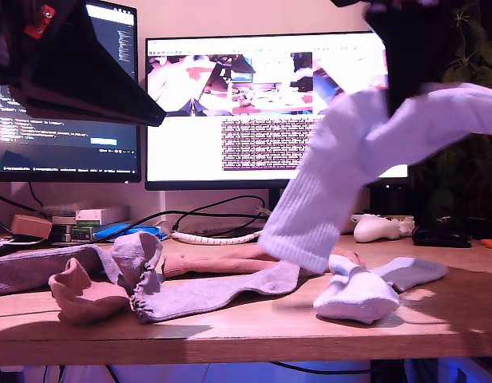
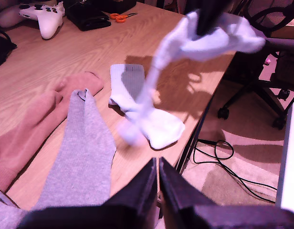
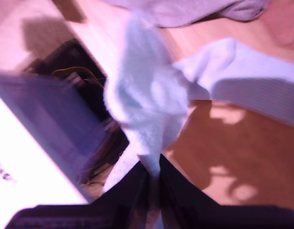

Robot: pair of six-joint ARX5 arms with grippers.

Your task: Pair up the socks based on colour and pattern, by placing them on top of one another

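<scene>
My second gripper (image 3: 154,164) is pinching a pale blue-white ribbed sock (image 1: 350,159) between its jaws and holding it in the air above the wooden desk (image 1: 254,327); the sock is hanging slantwise, its ribbed cuff dipping down toward the other socks. In the first wrist view the same raised sock (image 2: 204,38) is dangling from a dark gripper above the desk edge.

My first gripper (image 2: 158,167) is holding nothing, its jaws pressed together, hovering above the desk's near edge close to the grey-lilac sock (image 2: 85,148).

The second pale blue-white sock (image 1: 366,291) is lying folded on the desk, just below the hanging cuff. A grey-lilac sock with a ruffled cuff (image 1: 198,291) is lying flat beside it, toward the exterior view's left, and a salmon-pink sock (image 1: 222,262) is lying just behind that one. Another salmon-pink sock (image 1: 82,295) is lying crumpled beside the ruffled cuff, touching another grey-lilac sock (image 1: 38,267). Behind the socks, a white game controller (image 1: 378,227) is resting on the desk.
</scene>
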